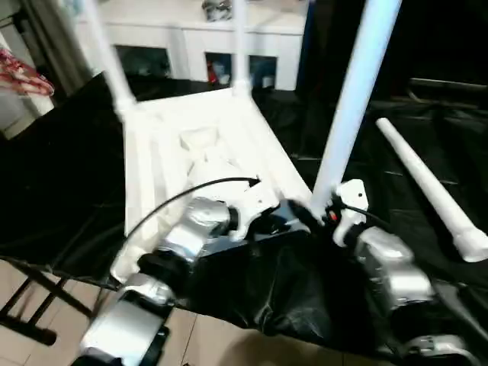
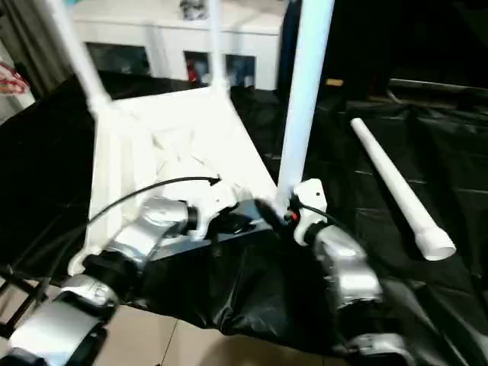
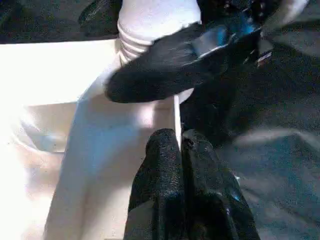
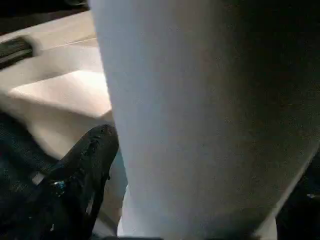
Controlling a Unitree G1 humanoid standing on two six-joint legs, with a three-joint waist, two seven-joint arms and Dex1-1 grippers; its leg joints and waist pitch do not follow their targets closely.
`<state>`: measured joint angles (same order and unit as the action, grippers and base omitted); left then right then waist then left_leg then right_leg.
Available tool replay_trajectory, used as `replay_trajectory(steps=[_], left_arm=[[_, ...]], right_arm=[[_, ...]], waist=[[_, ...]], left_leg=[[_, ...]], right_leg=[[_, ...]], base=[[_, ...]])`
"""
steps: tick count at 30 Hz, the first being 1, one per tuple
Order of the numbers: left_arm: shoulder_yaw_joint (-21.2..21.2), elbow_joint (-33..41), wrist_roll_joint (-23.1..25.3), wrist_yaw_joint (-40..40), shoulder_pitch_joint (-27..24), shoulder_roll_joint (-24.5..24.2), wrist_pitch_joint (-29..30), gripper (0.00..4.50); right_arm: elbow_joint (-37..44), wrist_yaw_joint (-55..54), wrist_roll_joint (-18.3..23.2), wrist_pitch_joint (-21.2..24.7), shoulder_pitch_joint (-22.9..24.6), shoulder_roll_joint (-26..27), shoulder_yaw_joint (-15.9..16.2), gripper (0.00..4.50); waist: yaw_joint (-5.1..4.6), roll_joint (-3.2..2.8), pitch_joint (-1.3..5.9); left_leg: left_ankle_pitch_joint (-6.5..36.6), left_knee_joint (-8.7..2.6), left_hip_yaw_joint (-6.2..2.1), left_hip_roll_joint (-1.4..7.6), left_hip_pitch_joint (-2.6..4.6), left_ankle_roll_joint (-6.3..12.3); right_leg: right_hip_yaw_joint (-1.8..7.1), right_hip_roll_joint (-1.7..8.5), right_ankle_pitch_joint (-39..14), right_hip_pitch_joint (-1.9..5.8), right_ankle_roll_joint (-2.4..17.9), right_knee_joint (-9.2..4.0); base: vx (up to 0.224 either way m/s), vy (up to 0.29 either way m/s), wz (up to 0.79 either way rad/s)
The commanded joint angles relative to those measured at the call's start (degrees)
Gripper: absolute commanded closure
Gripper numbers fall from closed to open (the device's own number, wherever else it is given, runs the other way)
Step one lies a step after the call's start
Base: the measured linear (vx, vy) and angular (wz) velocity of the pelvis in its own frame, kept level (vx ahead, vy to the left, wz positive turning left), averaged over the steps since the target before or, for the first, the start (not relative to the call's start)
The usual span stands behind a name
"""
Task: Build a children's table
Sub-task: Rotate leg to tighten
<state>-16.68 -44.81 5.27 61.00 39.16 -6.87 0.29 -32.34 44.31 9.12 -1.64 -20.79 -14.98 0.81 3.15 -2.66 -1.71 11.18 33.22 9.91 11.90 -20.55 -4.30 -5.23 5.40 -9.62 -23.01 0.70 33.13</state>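
The children's table top (image 1: 156, 156) lies upside down on black cloth, ribbed side up. Two white legs (image 1: 107, 57) (image 1: 241, 46) stand in its far corners. A third leg (image 1: 354, 91) stands upright at the near right corner. My right gripper (image 1: 322, 213) sits at this leg's base, which shows close up in the right wrist view (image 4: 200, 115). My left gripper (image 3: 179, 145) is shut on the top's rim (image 3: 100, 150) right beside that corner. A fourth leg (image 1: 431, 187) lies loose on the cloth at the right.
A white cabinet (image 1: 191, 38) with glass doors stands behind the work surface. The black cloth (image 1: 305, 297) hangs over the near edge, with tiled floor below. A dark folding stand (image 1: 30, 305) shows at the lower left.
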Motion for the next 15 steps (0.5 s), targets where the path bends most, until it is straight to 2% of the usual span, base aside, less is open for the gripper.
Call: replay_trajectory(steps=[1,3,4,9,10,12,13,14,15], left_arm=[[-1.44,2.76,-1.67,4.99,-0.03,0.09,-1.72,4.5],[-1.46,3.2,-1.95,7.83,0.02,-1.66,-1.58,4.5],[-1.78,3.25,-2.09,10.54,0.12,-3.36,-1.66,4.5],[-2.45,3.54,-2.2,13.96,0.24,-5.67,-1.84,4.5],[-2.5,3.6,-2.23,14.49,0.28,-6.07,-1.8,4.5],[-2.67,3.75,-2.47,16.07,0.36,-6.83,-1.48,4.5],[-2.72,3.9,-2.57,16.65,0.25,-7.02,-1.47,4.5],[-2.72,3.91,-2.58,16.66,0.25,-7.02,-1.48,4.5],[-2.72,4.0,-2.6,16.78,0.17,-7.07,-1.49,4.5]], right_arm=[[0.57,4.76,0.4,1.58,0.55,-0.91,2.38,0.58],[1.72,9.89,1.14,2.51,0.83,-3.33,3.16,0.58],[2.71,14.74,1.86,3.69,1.13,-5.58,4.26,0.58],[3.92,20.09,1.85,4.66,1.47,-8.17,6.37,0.58],[4.15,20.85,1.68,4.76,1.46,-8.52,6.83,0.58],[4.56,23.16,1.25,5.1,1.27,-9.24,8.1,0.83],[4.71,23.9,1.11,5.19,1.2,-9.3,8.46,0.83],[4.71,23.91,1.11,5.19,1.2,-9.3,8.46,1.04],[4.77,24.03,1.11,5.19,1.21,-9.29,8.5,1.04]], waist=[[0.3,0.74,3.43],[0.67,0.64,3.35],[0.94,0.89,3.19],[1.41,1.08,3.01],[1.42,1.28,3.01],[1.72,1.07,3.14],[1.86,0.69,3.18],[1.82,0.86,3.21],[1.91,0.93,3.27]], left_leg=[[6.08,-3.08,0.18,1.19,-0.19,8.89],[6.91,-3.11,0.26,1.32,-0.05,8.68],[8.57,-3.19,0.32,1.42,0.07,8.38],[10.14,-3.46,0.3,1.57,0.15,6.41],[9.92,-3.44,0.35,1.56,0.13,6.31],[8.82,-3.32,0.36,1.48,0.16,6.25],[8.45,-3.3,0.29,1.48,0.11,6.29],[8.3,-3.26,0.32,1.47,0.08,6.34],[7.79,-3.23,0.29,1.45,0.09,6.4]], right_leg=[[2.26,2.83,-2.05,3.7,16.0,-2.48],[2.22,2.77,-3.28,3.62,16.0,-2.52],[2.22,2.72,-5.54,3.53,15.76,-2.65],[2.36,2.97,-9.58,3.35,14.46,-2.95],[2.4,2.94,-9.56,3.32,14.34,-2.96],[2.43,2.9,-8.41,3.34,14.34,-2.78],[2.41,2.93,-7.36,3.33,14.64,-2.63],[2.41,2.9,-6.81,3.36,14.69,-2.66],[2.39,2.89,-5.87,3.39,14.97,-2.49]], base=[[0.0,0.0,0.0],[0.0,0.0,0.0],[0.0,0.0,0.0],[0.0,0.0,0.0],[0.0,0.0,0.0],[0.0,0.0,0.0],[0.0,0.0,0.0],[0.0,0.0,0.0],[0.0,0.0,0.0]])
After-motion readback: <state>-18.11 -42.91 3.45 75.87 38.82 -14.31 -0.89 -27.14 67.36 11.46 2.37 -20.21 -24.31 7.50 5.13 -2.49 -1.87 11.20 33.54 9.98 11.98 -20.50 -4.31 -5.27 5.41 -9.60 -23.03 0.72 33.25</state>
